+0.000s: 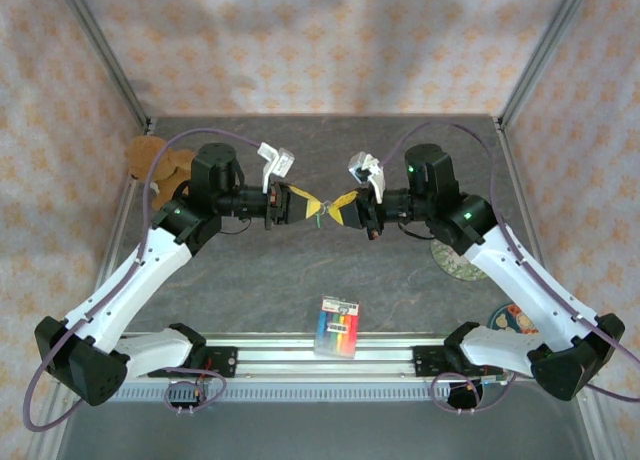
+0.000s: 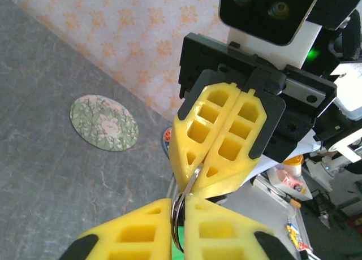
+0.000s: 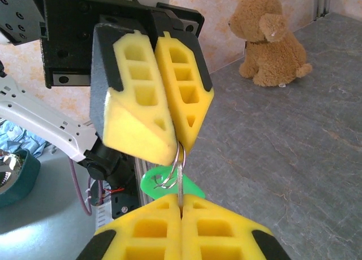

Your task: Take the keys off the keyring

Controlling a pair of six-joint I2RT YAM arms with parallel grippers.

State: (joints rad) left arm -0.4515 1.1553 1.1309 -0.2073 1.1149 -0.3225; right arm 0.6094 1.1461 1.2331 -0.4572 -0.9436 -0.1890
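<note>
Two grippers meet tip to tip above the middle of the table point(image 1: 250, 290), well off its surface.

- Left gripper point(image 1: 298, 204): clenched on the keyring point(image 1: 322, 209). In its own wrist view the wire loop sits nipped in the seam between its yellow pads point(image 2: 136, 232).
- Right gripper point(image 1: 347, 202): also clamped, jaws pressed flat together. A thin strip of metal runs into the seam in its wrist view. It is most likely the ring seen edge-on, but I can't rule out a key blade.
- Green key point(image 3: 169, 183): hangs from the ring in the gap between the two sets of fingertips, its head just beside the left pads. A second key is too small to pick out.
- Rainbow-striped pack point(image 1: 338, 327) lies near the front rail. Teddy bear point(image 1: 152, 160) sits far left. Both are well apart from the work.

Step, as I judge it: the ring is pinned from both sides and no key is off yet.

Next move calls for one hand to hold the ring steady while the other regrips the key and walks it round the coil to the open end. The turns need to be slow and small, because thin wire could slip from soft pads.
</note>
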